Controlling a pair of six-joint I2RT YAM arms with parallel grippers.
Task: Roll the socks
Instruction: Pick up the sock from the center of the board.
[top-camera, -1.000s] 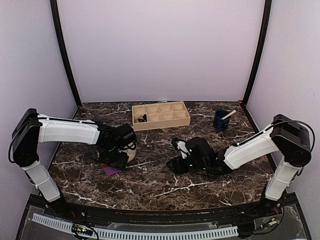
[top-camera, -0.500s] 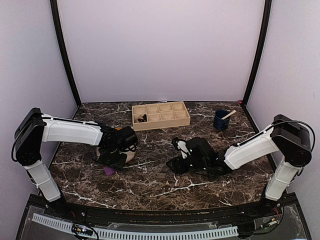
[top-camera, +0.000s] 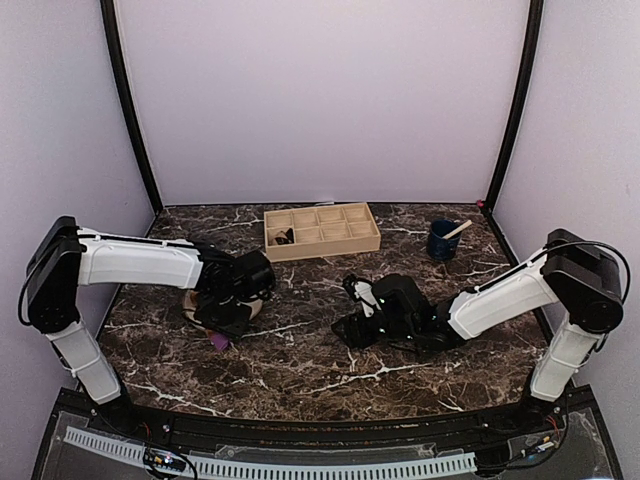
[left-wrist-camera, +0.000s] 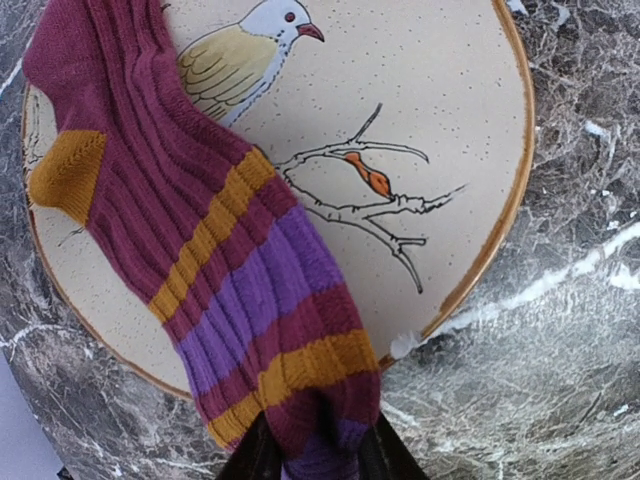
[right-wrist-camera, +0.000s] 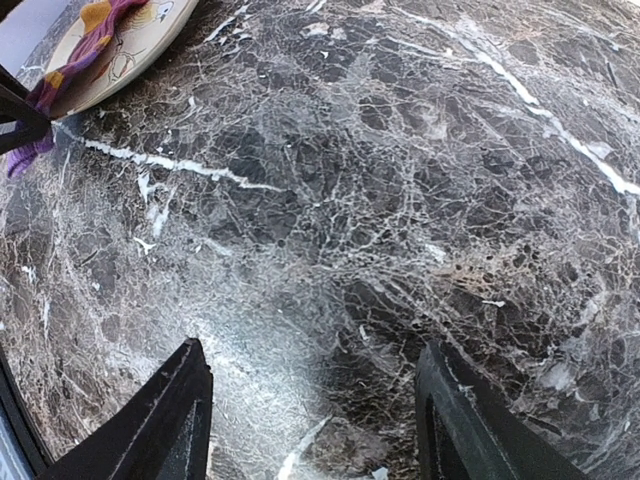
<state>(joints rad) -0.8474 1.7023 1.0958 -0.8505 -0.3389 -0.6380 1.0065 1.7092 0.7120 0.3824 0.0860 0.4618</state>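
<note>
Left wrist view shows a sock (left-wrist-camera: 200, 250) of ribbed knit, magenta-purple with orange bands and an orange heel patch. Lies draped slantwise across the plate (left-wrist-camera: 515, 180) and hangs off its near rim. Looks light, limp and stretchy, with no stiffness to hold a shape. Probably drags and folds under a pull rather than sliding as one piece. Sits pinched at one end in the left gripper (left-wrist-camera: 315, 458), just off the plate's rim, dark jaws closing on bunched fabric. That end looks like the cuff. Seems best taken right there, with the full width gathered, for an even start to the roll. Rests on hard, round, speckled beige glaze with a brown rim and a bird drawing (left-wrist-camera: 245, 55) on a twig. May well skate over the polished marble table (right-wrist-camera: 400, 200) if tugged through the sock. Shows the right gripper (right-wrist-camera: 320, 420) well apart from the plate, low over bare marble, jaws wide apart and holding nothing. Shows no second sock clearly in any view.
</note>
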